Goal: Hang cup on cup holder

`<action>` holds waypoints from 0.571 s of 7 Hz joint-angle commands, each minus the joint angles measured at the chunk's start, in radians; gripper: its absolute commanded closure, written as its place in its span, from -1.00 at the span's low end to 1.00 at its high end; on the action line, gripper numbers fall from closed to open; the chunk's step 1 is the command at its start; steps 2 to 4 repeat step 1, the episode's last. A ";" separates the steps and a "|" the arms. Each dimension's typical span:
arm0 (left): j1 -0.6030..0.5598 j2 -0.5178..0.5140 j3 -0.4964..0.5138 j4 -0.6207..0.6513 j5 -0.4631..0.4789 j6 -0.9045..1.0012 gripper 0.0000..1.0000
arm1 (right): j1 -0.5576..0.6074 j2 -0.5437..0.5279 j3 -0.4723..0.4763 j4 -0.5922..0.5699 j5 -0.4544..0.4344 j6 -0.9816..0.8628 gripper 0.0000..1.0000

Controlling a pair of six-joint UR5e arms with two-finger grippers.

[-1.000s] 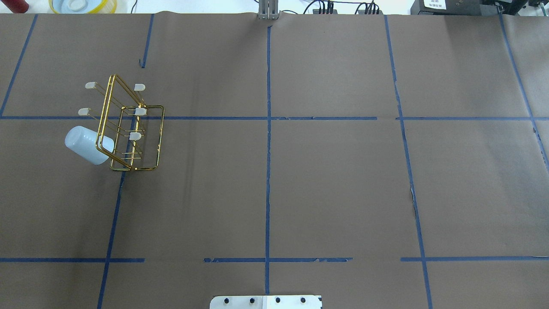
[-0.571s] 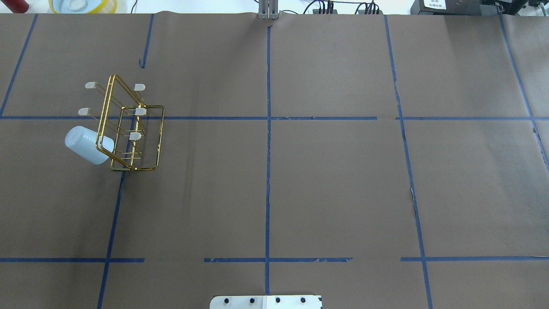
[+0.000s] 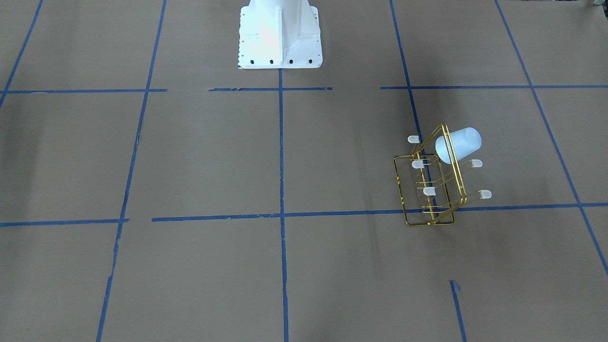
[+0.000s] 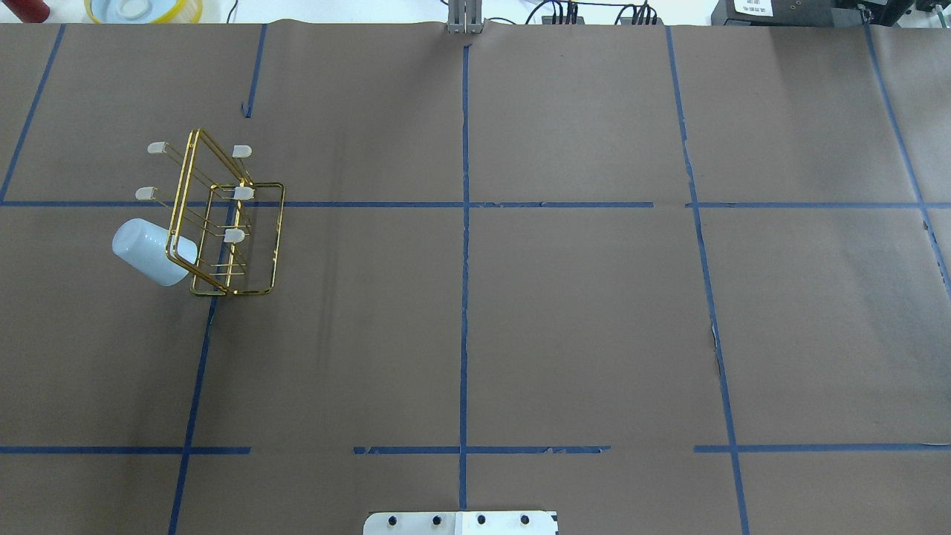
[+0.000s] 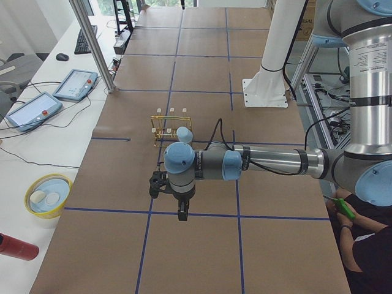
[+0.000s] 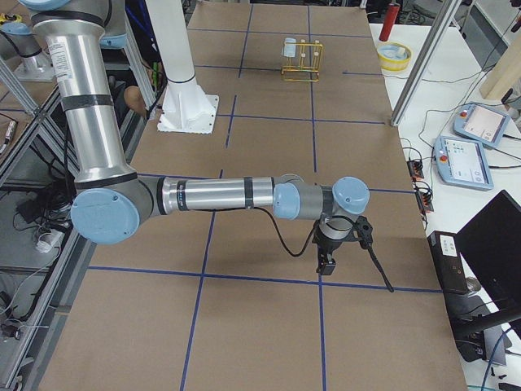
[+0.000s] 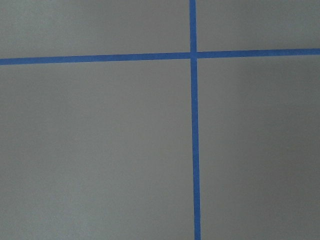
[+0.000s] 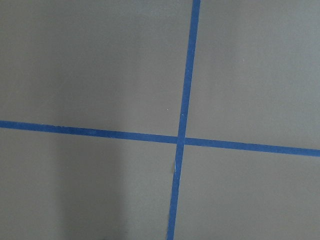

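Observation:
The pale blue-white cup (image 4: 151, 251) hangs tilted on a prong of the gold wire cup holder (image 4: 279, 223), its rim against the slanted frame. Both also show in the front view, the cup (image 3: 460, 144) and the holder (image 3: 427, 224), and small in the side views, the cup (image 5: 184, 133) and the holder (image 6: 303, 59). My left gripper (image 5: 182, 214) shows only in the left side view and points down, away from the holder. My right gripper (image 6: 324, 266) shows in the right side view, far from it, and its tip at the top edge of the left side view. I cannot tell whether either is open or shut. Both wrist views show only brown paper and blue tape.
The robot's white base (image 3: 279, 35) stands at the table's near edge. A yellow bowl (image 4: 145, 9) and a red object (image 4: 26, 9) lie beyond the far edge. Tablets (image 5: 76, 82) and cables lie on the side desk. A person's arm (image 5: 352, 226) shows at the right.

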 commanded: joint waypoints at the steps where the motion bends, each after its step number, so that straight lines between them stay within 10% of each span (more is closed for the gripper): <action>1: 0.000 0.000 0.000 -0.001 0.000 0.000 -1.00 | 0.001 0.000 0.000 -0.001 0.000 0.000 -1.00; 4: 0.000 0.000 0.000 -0.001 0.000 0.000 -1.00 | 0.001 0.000 0.000 -0.001 0.000 0.000 -1.00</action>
